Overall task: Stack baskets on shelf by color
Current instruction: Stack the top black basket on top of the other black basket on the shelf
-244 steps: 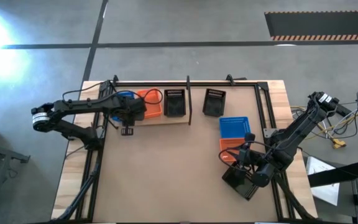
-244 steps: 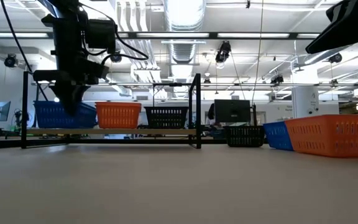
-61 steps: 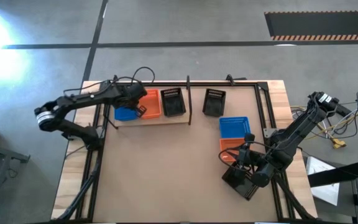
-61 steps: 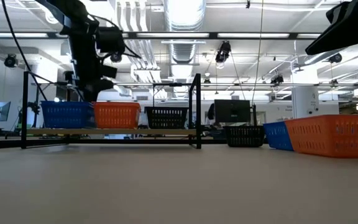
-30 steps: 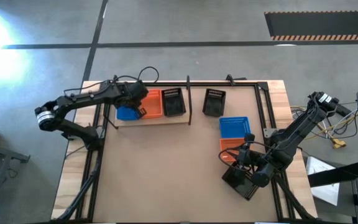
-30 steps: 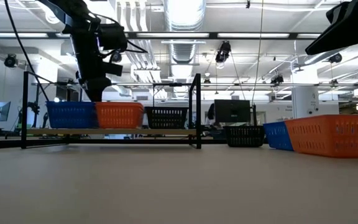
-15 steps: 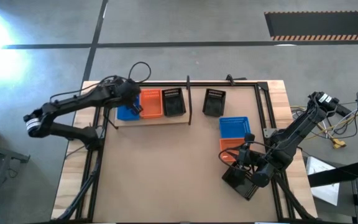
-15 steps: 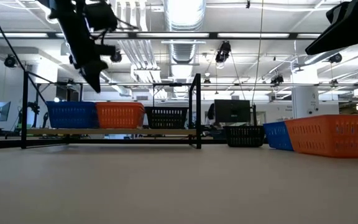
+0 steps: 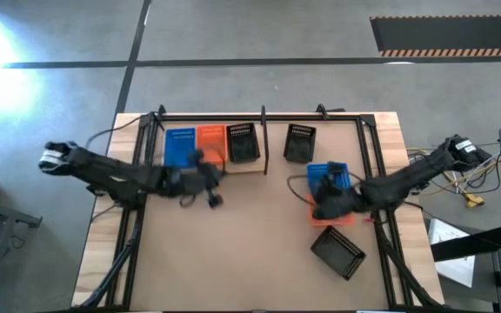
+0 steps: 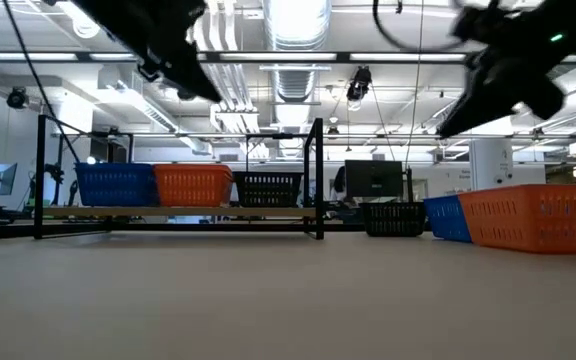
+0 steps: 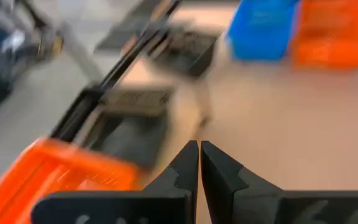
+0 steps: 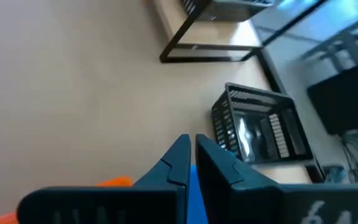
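Shelf (image 9: pixel 246 167) sits upper left of centre in the high view and carries three baskets in a row: blue basket (image 9: pixel 179 146), orange basket (image 9: pixel 210 143), black basket (image 9: pixel 243 143). One colour each, so the first layer looks started and no stacks are built yet.

Loose baskets visible on the desk (image 9: pixel 250 235): a second black basket (image 9: pixel 299 143) just right of the shelf's end rod, a second blue basket (image 9: pixel 327 176) right of centre, an orange one (image 9: pixel 335 217) just below it and mostly hidden by the right arm, and a third black basket (image 9: pixel 337 252) lower right. No other baskets visible.

Left gripper (image 9: pixel 215 199) is below the shelf, over bare desk left of centre, fingers pressed together, empty; wrist view shows nothing between them. Right gripper (image 9: pixel 322 207) hangs over the blue/orange pair right of centre, fingers also pressed together, carrying nothing as far as the wrist view shows.

Step in hand, as I judge it: between placements, the right arm lining up on its next basket, probably the black one just right of the shelf. The next move calls for spreading the fingers, dropping onto one slotted wall, pinching it, then carrying the basket onto the same-coloured one on the shelf. The left arm should stay clear of that path.
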`<act>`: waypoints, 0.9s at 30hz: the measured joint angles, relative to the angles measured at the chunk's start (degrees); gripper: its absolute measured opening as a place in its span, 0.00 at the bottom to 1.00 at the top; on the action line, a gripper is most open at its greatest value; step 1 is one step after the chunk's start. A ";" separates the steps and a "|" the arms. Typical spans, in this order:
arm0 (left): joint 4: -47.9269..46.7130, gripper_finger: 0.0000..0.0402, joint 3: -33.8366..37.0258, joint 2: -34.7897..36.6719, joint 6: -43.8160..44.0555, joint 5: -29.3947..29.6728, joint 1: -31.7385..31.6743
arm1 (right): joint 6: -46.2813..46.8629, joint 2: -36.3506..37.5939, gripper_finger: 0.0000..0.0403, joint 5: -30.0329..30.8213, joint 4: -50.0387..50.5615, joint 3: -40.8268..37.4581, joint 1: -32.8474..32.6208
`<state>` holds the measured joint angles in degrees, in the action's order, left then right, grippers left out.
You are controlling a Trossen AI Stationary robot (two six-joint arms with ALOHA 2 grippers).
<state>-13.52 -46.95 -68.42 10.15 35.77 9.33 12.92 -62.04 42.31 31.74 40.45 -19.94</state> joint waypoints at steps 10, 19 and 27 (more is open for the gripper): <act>27.99 0.00 0.50 -19.52 0.09 10.25 15.84 | -23.80 -0.95 0.15 -32.30 -14.65 0.02 36.36; 27.95 0.00 -0.75 -27.79 10.08 12.68 14.26 | -32.00 -12.42 0.29 -45.67 -19.06 0.02 49.46; 27.93 0.00 -0.51 -27.18 10.47 12.60 14.27 | -34.52 -22.38 0.25 -45.73 -20.01 3.71 49.41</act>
<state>14.41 -47.46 -95.59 20.62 48.38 23.59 -21.61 -84.42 -3.43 11.74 44.16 29.47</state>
